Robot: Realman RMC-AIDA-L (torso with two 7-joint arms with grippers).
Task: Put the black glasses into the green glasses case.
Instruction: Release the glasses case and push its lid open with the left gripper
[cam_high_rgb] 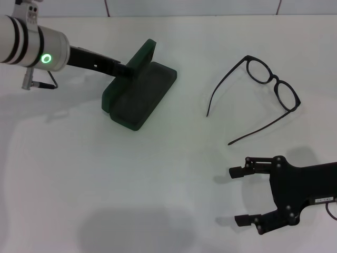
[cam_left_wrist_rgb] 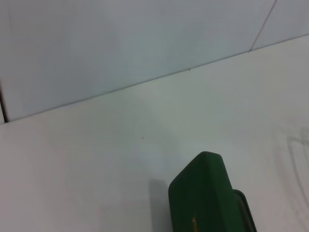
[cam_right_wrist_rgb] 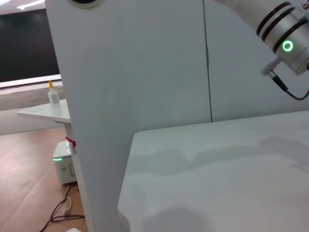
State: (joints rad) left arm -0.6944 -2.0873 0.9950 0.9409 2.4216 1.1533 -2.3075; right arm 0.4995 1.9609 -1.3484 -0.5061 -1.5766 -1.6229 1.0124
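The green glasses case lies open at the table's left centre, its lid standing up at the far side. My left gripper reaches in from the left and its tip meets the lid's near edge. The lid's green outer shell shows at the bottom of the left wrist view, right of centre. To the right lie the black glasses, unfolded, with both temple arms stretched toward the table's middle. My right gripper hovers open near the front right, a short way in front of the glasses and holding nothing.
The white table spreads around both objects, and a white wall rises behind its far edge. In the right wrist view the table's edge drops to a floor with cables and a small unit.
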